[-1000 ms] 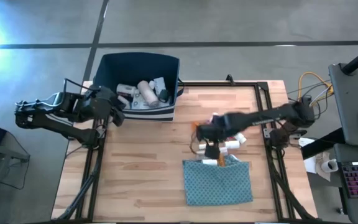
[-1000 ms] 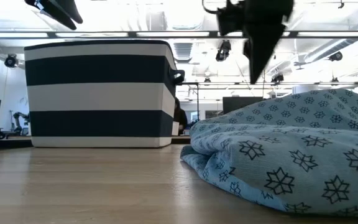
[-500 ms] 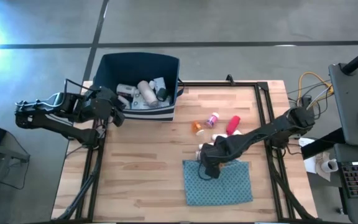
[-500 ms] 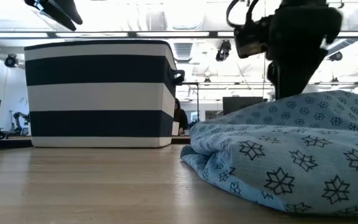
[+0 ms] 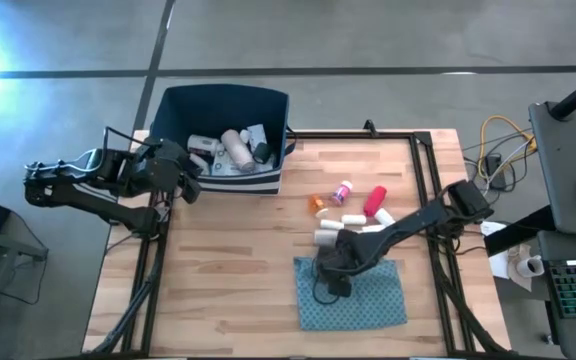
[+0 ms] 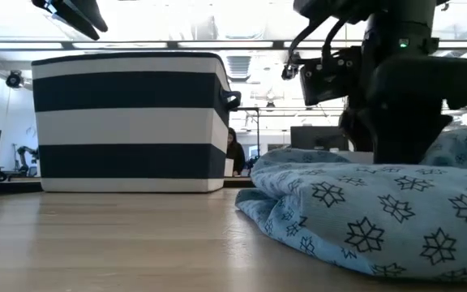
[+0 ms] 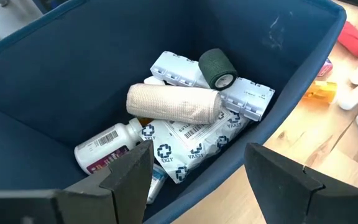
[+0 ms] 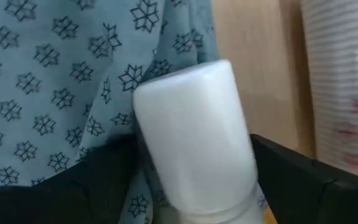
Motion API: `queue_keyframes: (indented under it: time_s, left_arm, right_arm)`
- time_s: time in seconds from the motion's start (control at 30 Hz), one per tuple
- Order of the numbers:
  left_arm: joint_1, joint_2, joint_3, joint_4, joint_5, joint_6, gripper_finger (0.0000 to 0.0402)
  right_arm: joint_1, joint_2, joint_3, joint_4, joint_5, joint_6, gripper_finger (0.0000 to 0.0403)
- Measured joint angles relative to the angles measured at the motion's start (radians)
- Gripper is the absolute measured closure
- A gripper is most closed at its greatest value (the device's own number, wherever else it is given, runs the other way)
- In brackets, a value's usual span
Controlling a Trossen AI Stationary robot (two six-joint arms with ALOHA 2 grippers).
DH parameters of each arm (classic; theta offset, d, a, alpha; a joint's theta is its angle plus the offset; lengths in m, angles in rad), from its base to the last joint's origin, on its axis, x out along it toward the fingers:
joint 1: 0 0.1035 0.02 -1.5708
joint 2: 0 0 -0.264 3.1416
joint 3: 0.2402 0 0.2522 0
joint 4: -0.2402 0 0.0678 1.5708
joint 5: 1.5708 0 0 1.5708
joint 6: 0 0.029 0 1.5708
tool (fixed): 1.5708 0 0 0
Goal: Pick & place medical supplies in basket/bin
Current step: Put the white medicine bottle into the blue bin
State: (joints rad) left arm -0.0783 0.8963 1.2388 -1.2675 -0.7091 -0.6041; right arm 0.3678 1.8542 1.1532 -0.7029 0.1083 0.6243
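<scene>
under the bottle, patterned cloth

1. High view: straight down over the whole table.
2. Low view: table height, level, facing the room.
3. Left wrist: close over the bin (also overhead).
4. Right wrist: tight on the cloth, shared with the low view.

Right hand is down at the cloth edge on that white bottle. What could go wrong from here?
1. The right hand straddles the white bottle, which lies on the patterned cloth; closing may pinch fabric too and drag it.
2. The round bottle could slip out sideways.
3. Lifting the cloth might nudge the loose supplies nearby.
</scene>
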Motion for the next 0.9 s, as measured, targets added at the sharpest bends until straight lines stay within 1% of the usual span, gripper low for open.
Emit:
queue_keyframes:
  time_s: [0.1, 0.23, 0.33, 0.37, 0.5, 0.63, 0.77, 0.83, 0.9]
  left_arm:
    - [0.0, 0.0, 0.0, 0.0, 0.0, 0.0, 0.0171]
    - [0.0, 0.0, 0.0, 0.0, 0.0, 0.0, 0.0171]
    - [0.0, 0.0, 0.0, 0.0, 0.0, 0.0, 0.0171]
    - [0.0, 0.0, 0.0, 0.0, 0.0, 0.0, 0.0171]
    - [0.0, 0.0, 0.0, 0.001, 0.0, 0.0, 0.0171]
    - [0.0, 0.0, 0.0, 0.001, 0.0, -0.001, 0.0171]
    - [0.0, 0.0, 0.0, 0.001, 0.0, -0.001, 0.0171]
    - [0.0, 0.001, 0.0, 0.003, 0.0, -0.001, 0.0171]
    - [0.0, 0.002, 0.0, 0.003, 0.0, -0.001, 0.0171]
  right_arm:
    - [-0.017, 0.0, 0.001, 0.0, -0.002, -0.019, 0.0129]
    - [-0.048, -0.007, 0.001, -0.003, 0.001, -0.056, 0.0185]
    - [-0.077, -0.029, 0.0, -0.027, 0.047, -0.06, 0.0234]
    - [-0.086, -0.041, 0.0, -0.034, 0.071, -0.06, 0.0243]
    - [-0.131, -0.117, 0.0, -0.042, 0.207, -0.056, 0.0243]
    - [-0.186, -0.24, 0.0, -0.018, 0.311, -0.044, 0.0243]
    - [-0.272, -0.386, 0.006, 0.151, 0.397, -0.045, 0.024]
    - [-0.332, -0.423, 0.03, 0.26, 0.41, -0.054, 0.0237]
    - [-0.393, -0.428, 0.073, 0.368, 0.411, -0.085, 0.0236]
